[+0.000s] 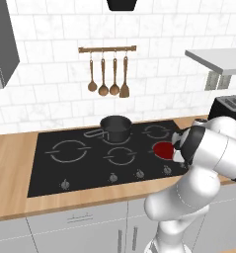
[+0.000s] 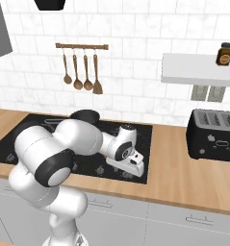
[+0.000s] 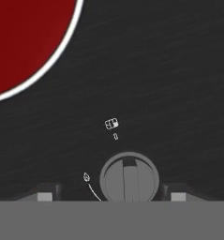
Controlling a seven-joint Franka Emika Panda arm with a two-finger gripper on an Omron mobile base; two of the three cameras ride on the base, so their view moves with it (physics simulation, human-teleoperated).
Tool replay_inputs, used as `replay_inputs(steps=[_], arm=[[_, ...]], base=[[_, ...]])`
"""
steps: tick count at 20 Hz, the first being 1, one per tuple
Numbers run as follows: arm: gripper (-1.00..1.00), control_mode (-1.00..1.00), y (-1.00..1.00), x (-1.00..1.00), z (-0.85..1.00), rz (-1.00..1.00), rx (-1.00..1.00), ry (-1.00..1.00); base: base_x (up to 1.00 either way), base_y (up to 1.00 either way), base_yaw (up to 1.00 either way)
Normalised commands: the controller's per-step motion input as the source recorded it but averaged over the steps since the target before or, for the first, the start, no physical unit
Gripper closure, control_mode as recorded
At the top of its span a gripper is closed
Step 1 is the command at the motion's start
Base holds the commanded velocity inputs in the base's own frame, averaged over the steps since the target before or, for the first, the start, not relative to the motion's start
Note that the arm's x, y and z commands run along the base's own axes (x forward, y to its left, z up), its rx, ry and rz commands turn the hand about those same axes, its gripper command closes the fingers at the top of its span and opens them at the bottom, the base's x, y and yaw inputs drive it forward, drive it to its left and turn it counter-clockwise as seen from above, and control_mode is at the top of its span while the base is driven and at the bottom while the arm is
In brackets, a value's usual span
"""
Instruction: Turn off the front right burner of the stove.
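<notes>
The pincer (image 3: 129,193) hangs spread wide, one fingertip (image 3: 47,193) on either side of a grey knob (image 3: 129,177) on the stove (image 1: 50,168). Beyond, the front right burner (image 3: 24,37) glows red, right of the pot (image 1: 115,127).

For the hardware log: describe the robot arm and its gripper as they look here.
The arm is glossy white, built of rounded, bulbous segments with dark grey to black bands at the joints. Its hand is a boxy white block behind a dark wrist joint. The gripper has two small dark grey fingertips. No cables or markings can be made out.
</notes>
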Motion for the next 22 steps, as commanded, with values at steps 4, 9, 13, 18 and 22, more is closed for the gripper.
replay_inputs(steps=[4,9,13,18,22], arm=[[1.00,-1.00,0.00,0.00,0.00,0.00,0.00,0.00],[1.00,-1.00,0.00,0.00,0.00,0.00,0.00,0.00],[1.00,-1.00,0.00,0.00,0.00,-0.15,0.03,0.02],[1.00,-1.00,0.00,-0.05,0.00,-0.38,0.06,0.08],[1.00,-1.00,-0.01,-0.24,0.00,-0.57,0.11,0.13]], base=[[0.00,0.00,0.00],[0.00,0.00,0.00],[0.00,0.00,0.00],[0.00,0.00,0.00],[0.00,0.00,0.00]])
